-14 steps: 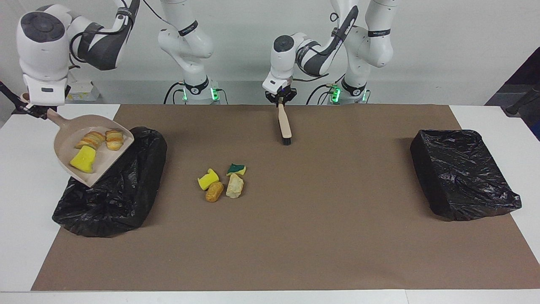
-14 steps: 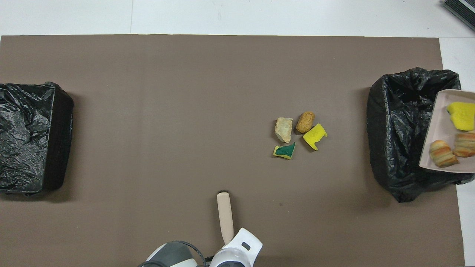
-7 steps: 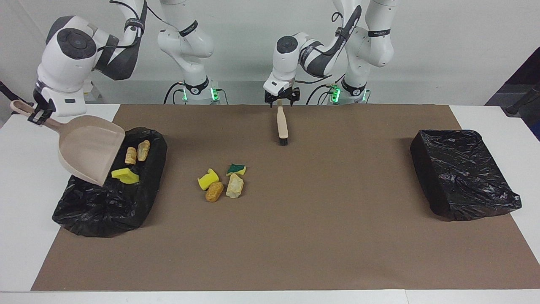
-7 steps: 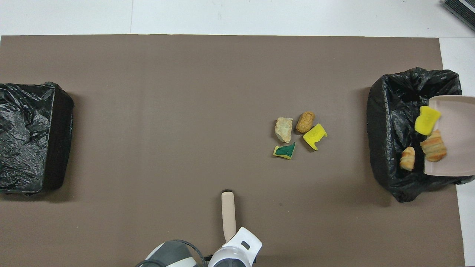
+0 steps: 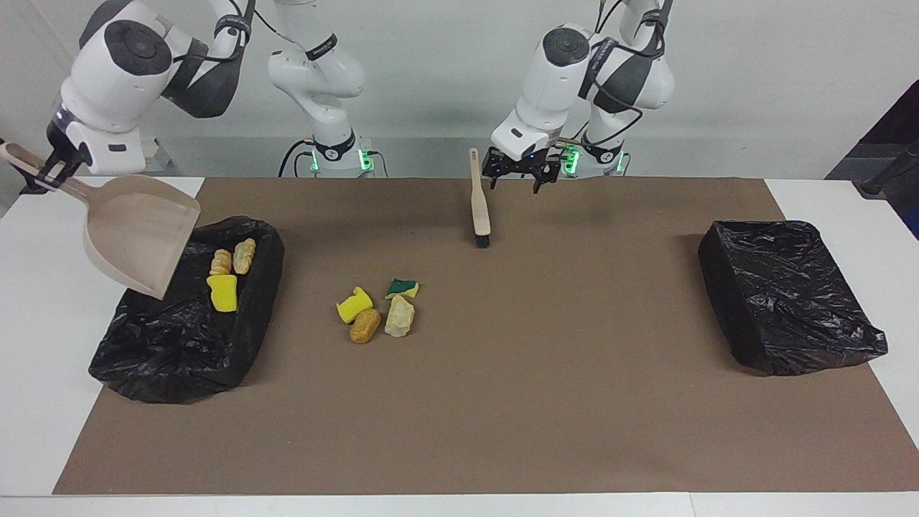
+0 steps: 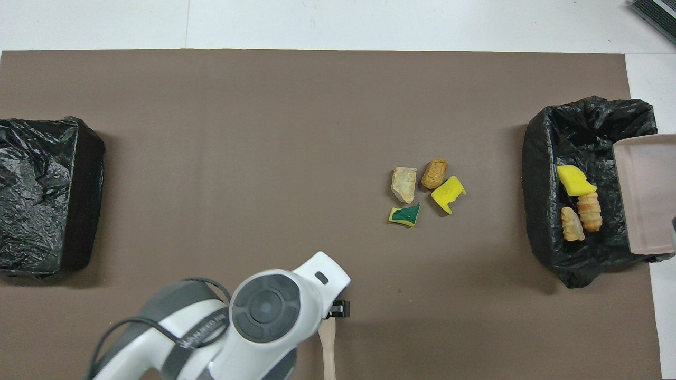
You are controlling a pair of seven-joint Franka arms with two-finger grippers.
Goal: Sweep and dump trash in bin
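Note:
My right gripper (image 5: 44, 169) is shut on the handle of the beige dustpan (image 5: 136, 233), which hangs tipped and empty over the black-lined bin (image 5: 172, 352) at the right arm's end. In that bin lie a yellow sponge (image 5: 224, 293) and two bread-like lumps (image 5: 244, 255). Several trash scraps sit together on the mat: a yellow sponge (image 5: 354, 304), a golden lump (image 5: 365, 325), a tan lump (image 5: 399, 316) and a green-and-yellow sponge (image 5: 402, 289). My left gripper (image 5: 520, 172) is open beside the brush's (image 5: 479, 205) handle, apart from it.
A second black-lined bin (image 5: 786, 294) stands at the left arm's end of the brown mat (image 5: 546, 402). The brush's bristle end rests on the mat nearer to the robots than the scraps. In the overhead view the left arm (image 6: 264, 311) covers the brush's bristle end.
The dustpan tipped and its yellow sponge and two bread lumps slid into the bin. My left gripper opened, let go of the brush and rose toward the left arm's end.

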